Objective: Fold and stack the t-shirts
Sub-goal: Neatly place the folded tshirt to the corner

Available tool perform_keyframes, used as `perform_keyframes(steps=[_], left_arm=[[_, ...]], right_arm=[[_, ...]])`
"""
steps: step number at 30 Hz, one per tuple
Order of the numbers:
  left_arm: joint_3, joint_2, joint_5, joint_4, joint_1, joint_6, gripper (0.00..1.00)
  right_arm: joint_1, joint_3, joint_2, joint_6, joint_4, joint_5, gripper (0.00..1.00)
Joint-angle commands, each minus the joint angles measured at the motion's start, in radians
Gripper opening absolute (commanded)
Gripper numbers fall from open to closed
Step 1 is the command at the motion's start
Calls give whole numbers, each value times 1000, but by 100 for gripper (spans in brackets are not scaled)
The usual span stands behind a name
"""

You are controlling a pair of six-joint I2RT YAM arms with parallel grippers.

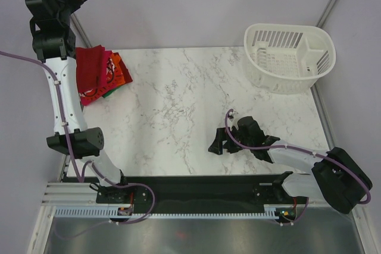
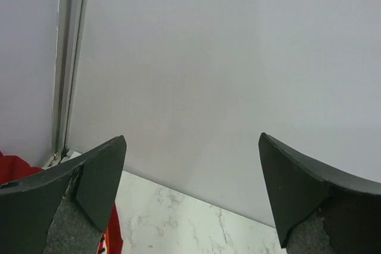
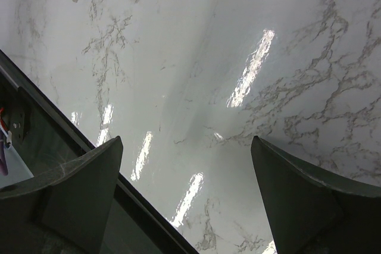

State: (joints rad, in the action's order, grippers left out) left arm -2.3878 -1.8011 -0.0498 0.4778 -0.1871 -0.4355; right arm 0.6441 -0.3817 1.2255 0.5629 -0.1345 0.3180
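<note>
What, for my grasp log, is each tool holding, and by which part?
Nothing. The left tool and the right tool both stand open and empty; the t-shirts lie piled at the table's far left corner, untouched.

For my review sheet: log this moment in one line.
left pincer: open, raised, empty | right pincer: open, low, empty | t-shirts: piled far-left | basket: far-right
</note>
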Motion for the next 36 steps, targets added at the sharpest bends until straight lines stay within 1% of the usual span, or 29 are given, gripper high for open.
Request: perform_keyframes(steps=[1, 3, 4, 7, 8, 10, 11, 12, 13, 14, 15, 16, 17, 18, 19, 20, 21, 22, 23, 25, 26, 28, 29, 30, 31, 32, 34, 35, 36], left_arm=[[79, 93, -15, -10, 29, 41, 100], [137, 147, -25, -16, 70, 58, 100], [157, 201, -25, -21, 84, 63, 100], [269, 294, -21, -24, 127, 78, 100], [347, 360, -18, -28, 139, 80, 100], [439, 440, -13, -34, 144, 83, 100], [540, 477, -13, -44, 144, 86, 100], [594, 562, -22, -48, 146, 96, 100], [648, 600, -27, -57, 144, 104, 100], [758, 641, -28, -67, 146, 118, 100], [813, 704, -39, -83, 146, 154, 100], [864, 735, -48, -85, 146, 179, 100], [957, 761, -59, -85, 144, 208, 100], [1005, 826, -82, -87, 144, 257, 100], [1053, 863, -102, -90, 144, 273, 100], [1164, 905, -125, -102, 144, 285, 100], [1229, 960, -166, -158, 146, 300, 100], [1293, 1053, -168, -201, 144, 319, 100], [1432, 1104, -163, -240, 146, 337, 100], [1560, 1205, -163, -333, 144, 368, 100], [1669, 1229, -165, -355, 144, 365, 100], [1772, 1258, -186, -411, 146, 328, 99], [1874, 1267, -194, -439, 146, 313, 98], [1921, 1267, -197, -462, 144, 320, 96], [1963, 1266, -173, -473, 146, 342, 96], [2042, 1264, -138, -557, 144, 348, 96], [2122, 1270, -182, -634, 143, 266, 98], [2185, 1296, -199, -695, 135, 194, 98], [2211, 1309, -199, -735, 135, 178, 96]], right_arm=[[0, 21, -12, -6, 30, 1, 98], [2, 21, -12, -5, 30, 3, 98], [2, 23, -12, -6, 29, 1, 98], [2, 24, -15, -5, 29, 3, 98], [0, 23, -18, -6, 29, 4, 98], [2, 29, -26, -8, 29, 4, 98], [0, 29, -29, -8, 27, 6, 98], [2, 32, -38, -8, 23, 7, 98], [2, 35, -41, -9, 21, 12, 98], [2, 35, -43, -8, 21, 13, 98], [3, 37, -43, -9, 22, 15, 98], [2, 37, -43, -8, 22, 15, 98], [2, 37, -47, -9, 24, 15, 98], [2, 38, -49, -8, 26, 15, 98], [0, 40, -55, -8, 27, 13, 98], [2, 41, -67, -9, 27, 12, 98], [3, 44, -73, -8, 27, 10, 98], [2, 49, -77, -8, 26, 9, 98], [2, 49, -80, -6, 26, 7, 98], [0, 46, -75, -8, 26, 9, 98], [2, 46, -72, -8, 27, 10, 98], [2, 47, -75, -8, 27, 10, 98], [2, 47, -80, -8, 27, 10, 98], [0, 50, -81, -8, 27, 9, 98], [2, 53, -86, -8, 26, 9, 98], [2, 53, -89, -8, 24, 10, 98], [2, 56, -90, -8, 22, 12, 98], [0, 55, -90, -8, 22, 13, 98], [2, 58, -92, -8, 21, 15, 98]])
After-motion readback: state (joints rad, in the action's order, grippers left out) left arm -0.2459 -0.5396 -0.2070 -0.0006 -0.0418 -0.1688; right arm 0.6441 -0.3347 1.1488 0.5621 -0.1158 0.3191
